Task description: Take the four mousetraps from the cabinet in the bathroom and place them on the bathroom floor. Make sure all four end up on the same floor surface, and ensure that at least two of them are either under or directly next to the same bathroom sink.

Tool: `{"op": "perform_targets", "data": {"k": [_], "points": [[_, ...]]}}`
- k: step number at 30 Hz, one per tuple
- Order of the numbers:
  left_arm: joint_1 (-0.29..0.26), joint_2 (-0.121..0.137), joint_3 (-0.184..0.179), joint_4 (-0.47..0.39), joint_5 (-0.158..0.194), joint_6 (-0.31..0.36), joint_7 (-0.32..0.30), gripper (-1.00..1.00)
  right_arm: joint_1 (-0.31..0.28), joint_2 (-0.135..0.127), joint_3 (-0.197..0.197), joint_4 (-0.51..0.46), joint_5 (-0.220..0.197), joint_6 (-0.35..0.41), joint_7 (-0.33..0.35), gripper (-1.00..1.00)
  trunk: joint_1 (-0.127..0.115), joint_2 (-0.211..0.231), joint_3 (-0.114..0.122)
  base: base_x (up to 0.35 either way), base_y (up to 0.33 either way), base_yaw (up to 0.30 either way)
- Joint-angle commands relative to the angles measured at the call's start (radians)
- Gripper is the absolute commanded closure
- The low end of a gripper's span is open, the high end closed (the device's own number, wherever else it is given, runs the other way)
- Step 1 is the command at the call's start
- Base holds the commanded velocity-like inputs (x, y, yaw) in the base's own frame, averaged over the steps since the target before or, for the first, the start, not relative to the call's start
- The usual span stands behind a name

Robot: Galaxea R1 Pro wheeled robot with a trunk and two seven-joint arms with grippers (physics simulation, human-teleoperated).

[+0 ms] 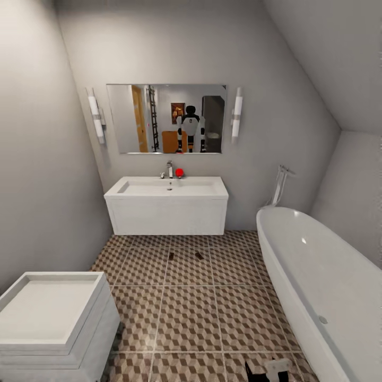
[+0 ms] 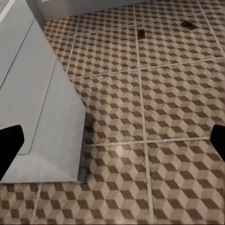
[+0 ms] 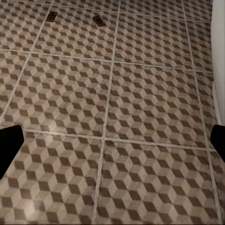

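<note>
The head view faces a wide white rectangular wall-hung bathroom sink (image 1: 166, 206) at 12 o'clock, fitted with one chrome faucet (image 1: 168, 170). One small red object (image 1: 179, 172) sits on the sink's back ledge just beside the faucet, on its 3 o'clock side. One rectangular mirror (image 1: 166, 119) hangs above the sink, flanked by two white tubular wall lights (image 1: 96, 119) (image 1: 236, 116); the mirror shows the robot's reflection.

The bathroom floor (image 1: 191, 313) consists of large square tiles printed with a brown, beige and white cube pattern and pale grout lines. Two small flat brown wooden mousetraps are visible, both lying on this floor near the front of the sink: the first mousetrap (image 1: 171, 255) at about 12 o'clock, the second mousetrap (image 1: 199, 255) just toward 1 o'clock. They lie apart, not touching each other. Both appear again in the left wrist view (image 2: 141, 33) (image 2: 188, 25) and the right wrist view (image 3: 53, 16) (image 3: 99, 20).

One white oval bathtub (image 1: 323, 286) occupies the 3 to 5 o'clock area. One white tray-topped box unit (image 1: 50, 318) stands at 8 o'clock; its side (image 2: 42, 122) shows in the left wrist view.

Left pincer (image 2: 112, 140): two dark fingertips at opposite picture edges, spread wide, nothing between them, above bare tiles. Right pincer (image 3: 112, 140): likewise spread wide and holding nothing, above bare tiles. A dark and white robot part (image 1: 268, 369) shows at 5 o'clock in the head view.
</note>
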Motion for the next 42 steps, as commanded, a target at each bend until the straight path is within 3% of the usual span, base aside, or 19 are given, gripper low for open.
{"op": "perform_targets", "data": {"k": [1,22,42], "points": [[-0.002,-0.001,-0.009,0.004,0.007,-0.005,0.002,-1.0,-0.001,0.0,0.004,0.001,0.0,-0.003,0.0,-1.0,0.0,-0.002,-0.002,-0.34,0.0,0.0],[-0.002,0.0,-0.009,0.004,0.007,-0.005,0.002,-1.0,0.0,0.0,0.004,0.001,0.0,-0.003,0.0,-1.0,0.0,-0.002,-0.002,-0.33,0.0,0.03],[-0.001,0.0,-0.009,0.004,0.007,-0.005,0.003,-1.0,0.0,0.001,0.004,0.001,0.0,-0.002,0.0,-1.0,0.0,-0.002,-0.002,-0.029,0.0,0.272]]}}
